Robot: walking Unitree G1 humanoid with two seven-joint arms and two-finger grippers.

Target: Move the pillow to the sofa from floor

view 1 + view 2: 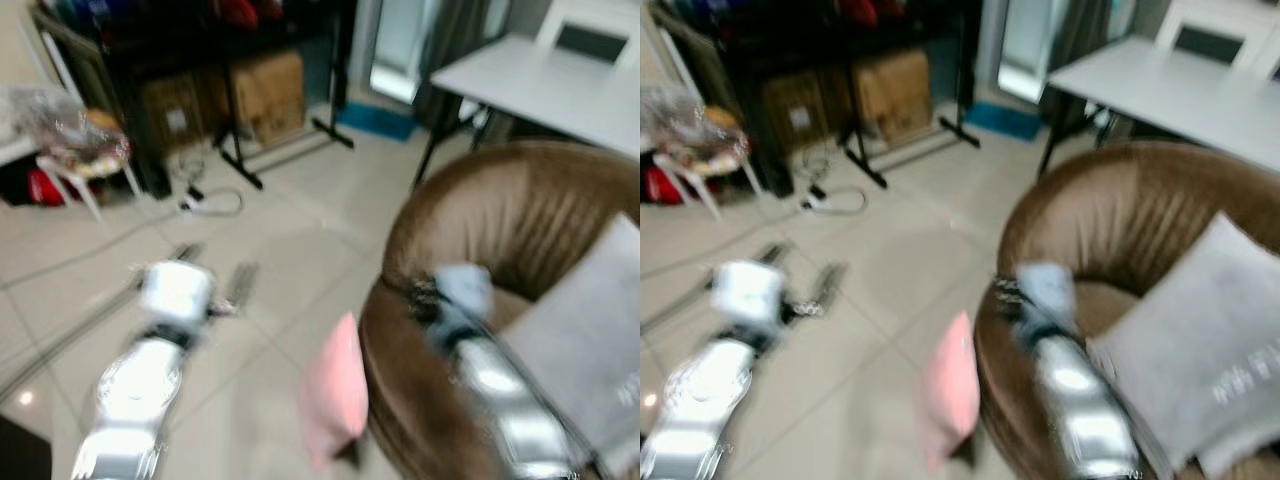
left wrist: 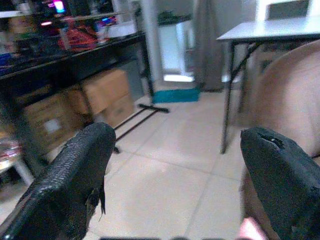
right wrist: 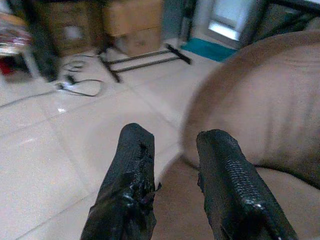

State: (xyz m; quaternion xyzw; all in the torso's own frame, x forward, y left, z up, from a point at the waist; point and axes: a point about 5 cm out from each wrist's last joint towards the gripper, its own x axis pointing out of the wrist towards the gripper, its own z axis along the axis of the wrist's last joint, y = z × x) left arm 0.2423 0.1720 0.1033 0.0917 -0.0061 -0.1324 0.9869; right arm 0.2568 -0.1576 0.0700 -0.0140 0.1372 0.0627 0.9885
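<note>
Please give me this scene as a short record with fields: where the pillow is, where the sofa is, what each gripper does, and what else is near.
pillow: pink, on the floor, leaning against the sofa's outer side
sofa: brown, round, on the robot's right
on sofa: grey cushion
left gripper: open, empty, over the tiled floor, left of the pillow
right gripper: open, empty, over the sofa's edge
task state: pillow not yet grasped
nearby: white table behind the sofa; boxes under a dark rack
image: head views blurred
</note>
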